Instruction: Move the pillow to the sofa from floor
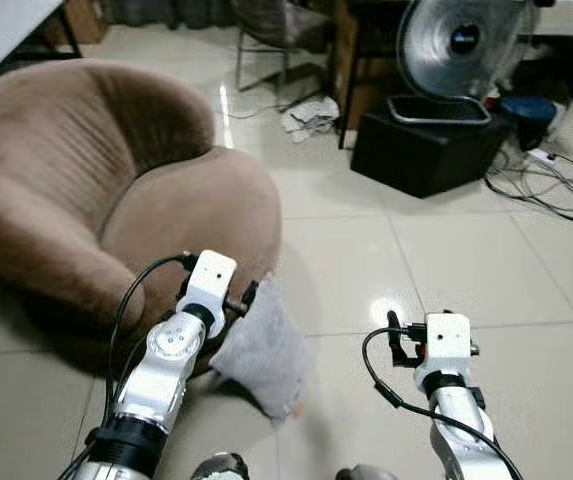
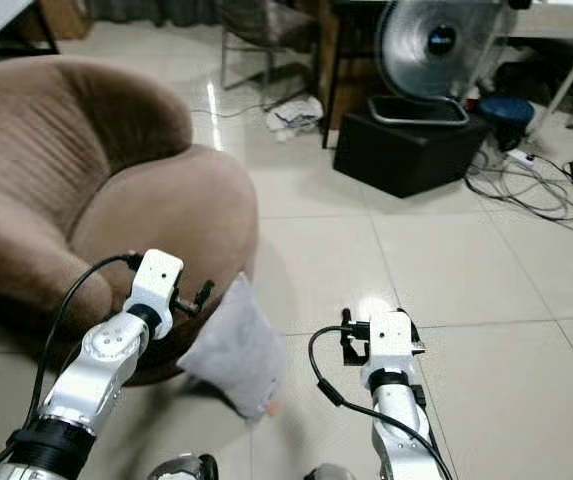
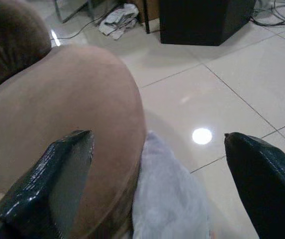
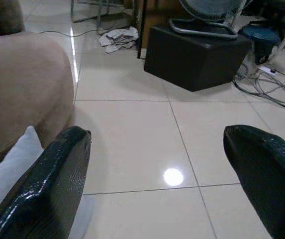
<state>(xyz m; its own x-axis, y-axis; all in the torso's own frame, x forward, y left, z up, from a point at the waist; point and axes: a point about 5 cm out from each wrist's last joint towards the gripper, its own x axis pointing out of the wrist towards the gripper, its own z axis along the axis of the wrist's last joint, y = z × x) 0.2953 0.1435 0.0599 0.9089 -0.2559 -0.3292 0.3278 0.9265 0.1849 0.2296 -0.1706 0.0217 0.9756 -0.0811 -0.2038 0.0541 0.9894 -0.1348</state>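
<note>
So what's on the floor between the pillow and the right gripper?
Nothing: bare glossy tile separates the pillow from the right gripper, seen in the left eye view.

- The sofa (image 1: 96, 200) fills the view from 9 to 11 o'clock.
- The pillow (image 1: 266, 350) leans on the sofa's front edge, standing on the floor (image 1: 446, 270), near 6 o'clock.
- The fan (image 1: 463, 45) stands on a box (image 1: 426, 150) at 1 o'clock.
- Cables (image 1: 556, 185) lie at 2 o'clock, right of the box.
- A cloth (image 1: 309, 117) lies at 12 o'clock, left of the box.
</note>
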